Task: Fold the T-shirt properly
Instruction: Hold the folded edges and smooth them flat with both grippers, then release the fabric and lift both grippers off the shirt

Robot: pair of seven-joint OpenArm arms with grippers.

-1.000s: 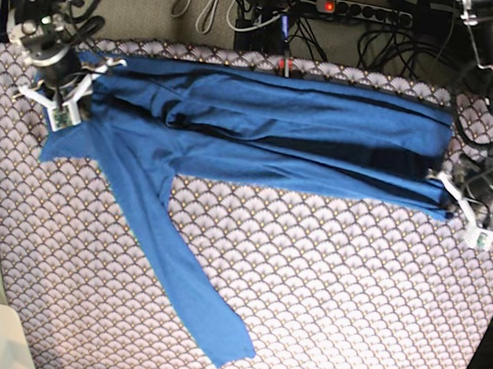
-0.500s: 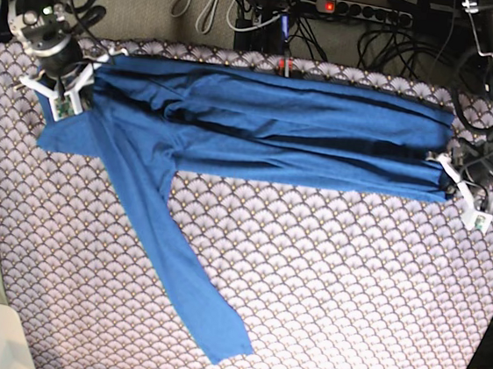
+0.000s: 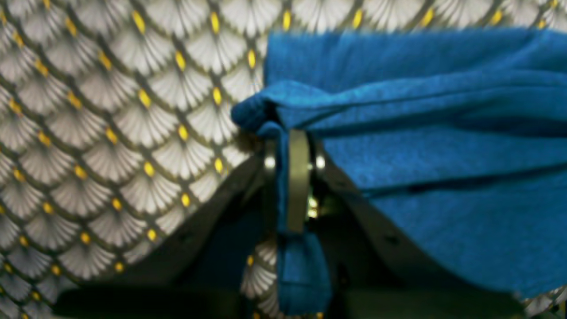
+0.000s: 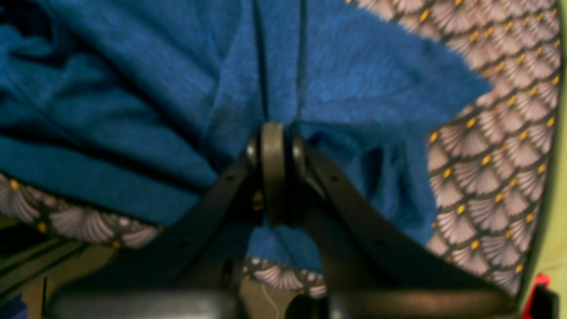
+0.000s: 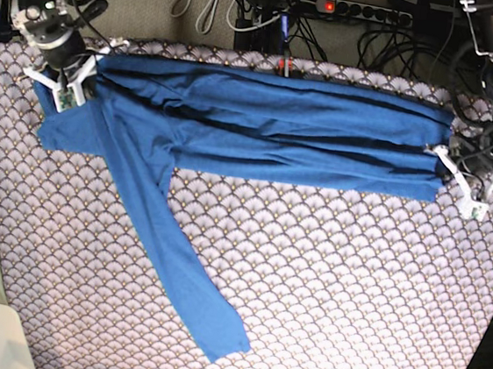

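Carried toward the frame's top, the T-shirt (image 5: 270,130) stretches across the desk (image 5: 323,298), left gripper (image 5: 452,175) and right gripper (image 5: 65,86) jaws clenched on opposite ends for tension.

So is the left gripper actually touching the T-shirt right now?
Touching. In the left wrist view the left gripper is shut on a bunched edge of the T-shirt, with blue cloth pinched between its jaws and hanging below them.

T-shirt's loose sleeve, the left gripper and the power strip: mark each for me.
T-shirt (image 5: 180,270): base view, on the sleeve trailing diagonally toward the near edge.
left gripper (image 5: 446,170): base view, at the fingertips pinching the shirt's edge.
power strip (image 5: 362,12): base view, middle of its body behind the table.
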